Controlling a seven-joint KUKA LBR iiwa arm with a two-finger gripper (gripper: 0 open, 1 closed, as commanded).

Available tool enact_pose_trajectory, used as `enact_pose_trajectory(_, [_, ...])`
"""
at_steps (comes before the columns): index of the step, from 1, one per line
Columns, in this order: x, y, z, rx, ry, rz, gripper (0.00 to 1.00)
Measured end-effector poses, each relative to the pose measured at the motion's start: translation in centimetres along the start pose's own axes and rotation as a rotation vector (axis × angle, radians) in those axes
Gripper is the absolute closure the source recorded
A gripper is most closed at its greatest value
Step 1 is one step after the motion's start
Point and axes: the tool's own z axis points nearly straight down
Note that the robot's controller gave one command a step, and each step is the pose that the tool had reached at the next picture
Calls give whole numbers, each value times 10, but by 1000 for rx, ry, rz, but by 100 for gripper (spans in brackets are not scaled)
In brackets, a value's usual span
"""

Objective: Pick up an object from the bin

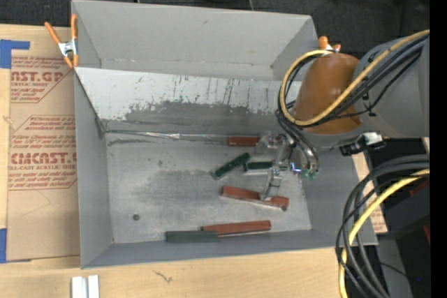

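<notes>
My gripper (274,182) is low in the right part of the bin, under the orange cover. Its tip is just above the right end of a reddish-brown bar (244,194) that lies slanted on the floor. Whether it touches the bar I cannot tell. A short dark green stick (230,165) lies just left of the gripper, tilted up to the right. A second green piece (257,166) sits beside it, partly hidden by the gripper. A small reddish-brown stick (242,141) lies farther back, near the rear wall.
Along the front wall lie a long reddish-brown bar (237,227) and a dark green bar (190,236), end to end. The arm and its cables fill the right side.
</notes>
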Motion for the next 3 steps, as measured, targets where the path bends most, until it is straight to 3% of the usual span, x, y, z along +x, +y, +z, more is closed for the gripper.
enact_pose_trajectory(1, [57, 23, 20, -1, -4, 159, 100])
enact_pose_trajectory(3, [58, 23, 17, -1, 0, 158, 100])
